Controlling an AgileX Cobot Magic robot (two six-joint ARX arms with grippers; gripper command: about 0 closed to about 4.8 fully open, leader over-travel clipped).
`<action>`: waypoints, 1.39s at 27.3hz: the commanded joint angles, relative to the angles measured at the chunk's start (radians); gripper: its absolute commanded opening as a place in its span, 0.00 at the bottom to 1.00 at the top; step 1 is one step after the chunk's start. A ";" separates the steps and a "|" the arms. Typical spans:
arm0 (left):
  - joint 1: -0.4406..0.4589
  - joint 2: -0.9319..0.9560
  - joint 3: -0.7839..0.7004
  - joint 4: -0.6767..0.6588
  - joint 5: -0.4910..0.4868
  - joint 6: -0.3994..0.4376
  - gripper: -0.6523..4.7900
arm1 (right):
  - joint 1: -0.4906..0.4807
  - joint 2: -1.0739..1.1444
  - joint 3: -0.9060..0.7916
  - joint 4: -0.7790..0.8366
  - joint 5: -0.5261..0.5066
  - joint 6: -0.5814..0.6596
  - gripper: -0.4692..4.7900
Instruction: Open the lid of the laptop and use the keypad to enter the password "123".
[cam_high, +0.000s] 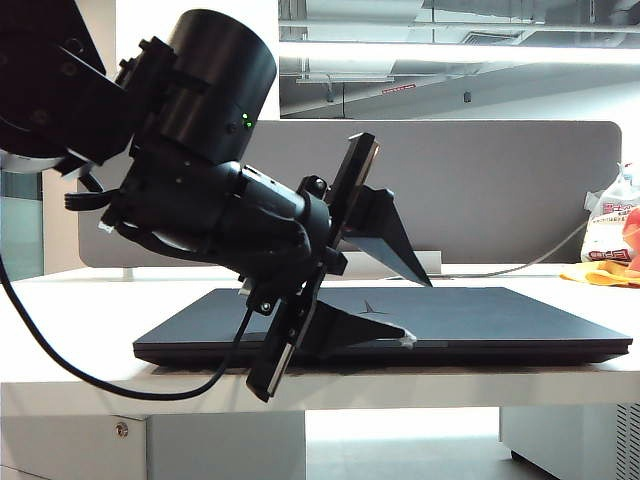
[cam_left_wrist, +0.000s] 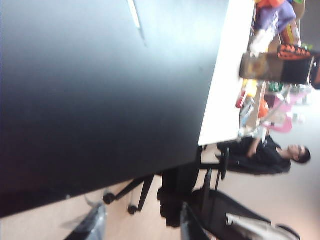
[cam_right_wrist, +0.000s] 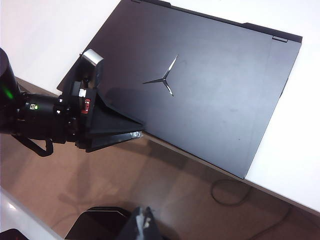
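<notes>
- The laptop (cam_high: 480, 325) lies shut and flat on the white table (cam_high: 60, 300), its front edge running along the table's front edge, well in from the far edge and the grey divider board (cam_high: 500, 190).
- The lid (cam_right_wrist: 210, 95) is a thin, stiff, matte black panel with a silver Y-shaped emblem (cam_right_wrist: 164, 79) in its middle. It probably turns on a firm hinge at the back, and the smooth top gives little to pinch.
- Best hold, as I judge it: a fingertip hooked under the lid's front lip near the middle of the front edge, lifting gently so the base does not slide or tip.
- The keypad is hidden under the closed lid, so the password step cannot begin yet.
- The left gripper (cam_high: 405, 310) sits at the front edge, left of the middle. Its jaws stand partly apart and hold nothing; the lower finger (cam_high: 350, 330) lies at the lid's lip, the upper one is above the lid. Whether it touches, I cannot tell.
- The right gripper (cam_right_wrist: 142, 227) hangs above and in front of the table's front edge, away from the laptop; only its tip shows, and its jaws are shut on nothing.
</notes>
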 joint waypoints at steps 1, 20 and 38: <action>-0.010 0.010 0.001 0.005 -0.016 -0.036 0.47 | 0.000 0.003 0.002 0.012 -0.005 -0.009 0.08; -0.047 0.047 -0.061 0.053 -0.083 -0.109 0.47 | 0.000 0.002 0.002 0.010 -0.005 -0.009 0.08; -0.023 0.123 -0.061 0.140 -0.066 -0.151 0.44 | 0.000 0.000 0.002 0.000 -0.005 -0.010 0.08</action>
